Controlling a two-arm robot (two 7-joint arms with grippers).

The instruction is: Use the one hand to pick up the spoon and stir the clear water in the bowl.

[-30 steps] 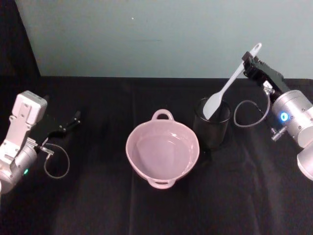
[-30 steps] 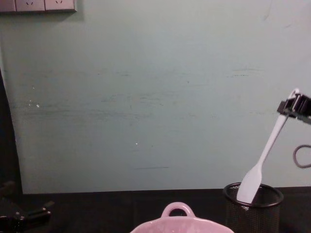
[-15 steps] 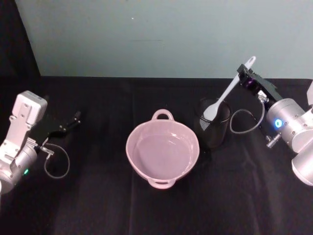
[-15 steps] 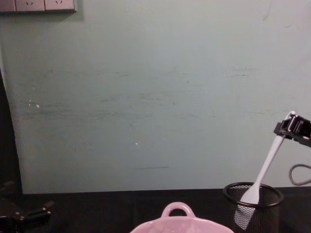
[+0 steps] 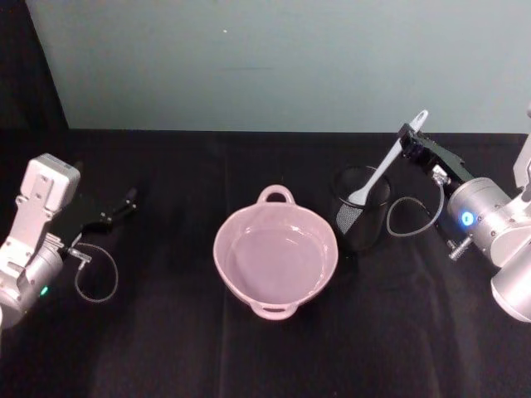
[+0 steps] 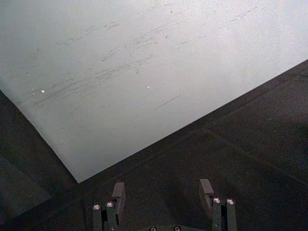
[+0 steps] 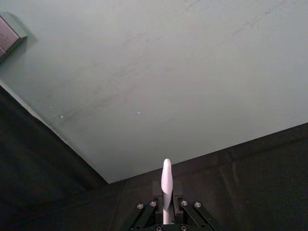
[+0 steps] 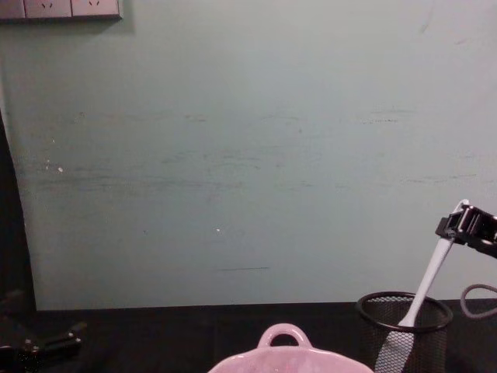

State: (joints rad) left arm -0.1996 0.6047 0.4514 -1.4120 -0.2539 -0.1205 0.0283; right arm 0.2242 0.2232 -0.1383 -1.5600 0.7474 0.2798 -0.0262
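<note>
The black boxy right gripper [image 5: 412, 141] is clamping the long white plastic spoon [image 5: 383, 162], scoop inside the black wire-mesh cup [image 5: 362, 209] beside the pale pink bowl [image 5: 275, 254]; the left gripper [image 6: 163, 192] is resting spread apart near the bench's left edge.

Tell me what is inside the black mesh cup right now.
The spoon stands tilted in the mesh cup, scoop down, its handle clamped in the right gripper. The scoop shows faintly through the mesh. Whether it touches the cup's bottom cannot be seen.
</note>
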